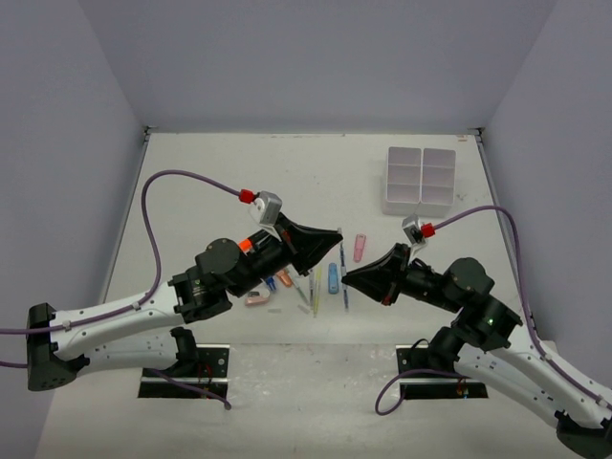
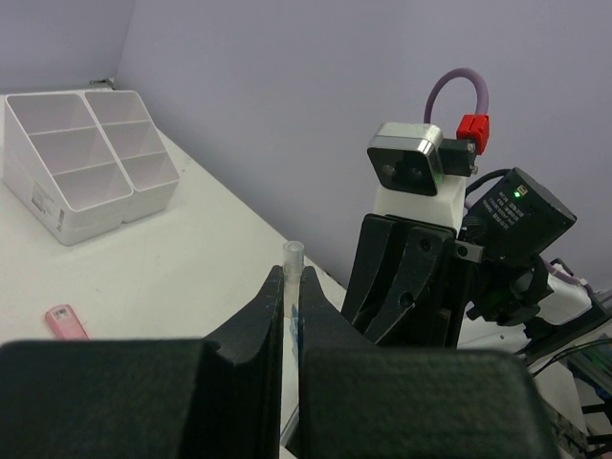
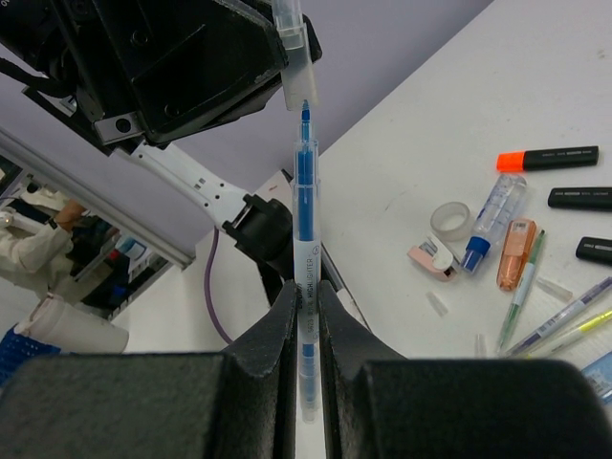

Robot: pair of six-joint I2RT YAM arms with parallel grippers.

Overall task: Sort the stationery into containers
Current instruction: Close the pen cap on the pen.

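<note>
Clear plastic with a blue core: that is the pen [image 3: 304,220], clamped between the 2 fingers of the right gripper [image 3: 304,298]. It is held low on the barrel, so the bare blue tip sticks out well ahead of the jaws. Facing it, the left gripper [image 2: 291,287] is pinched tight on the pen's clear cap [image 2: 293,256], with only the end of the cap showing past the fingertips.

The 2 tools meet nose to nose above the middle of the table [image 1: 210,172]. As I read it, the coming move turns on 1 line. The cap sits just beyond the tip along the pen's long axis, with its mouth right at the point, but it leans slightly off that axis. From here I cannot tell whether the tip has entered the mouth. Closing them together would need that lean taken out first, or the tip could catch the rim.

Further out, loose pieces lie on the table: an orange-capped highlighter [image 3: 547,159], a small tape roll [image 3: 449,220] and a pink piece [image 1: 360,247]. The white organiser [image 1: 419,196], with its 6 compartments, stands toward the far right, well apart from where the grippers meet. It is on the right arm's side, so the gripper that has the pen is also the nearer one.
</note>
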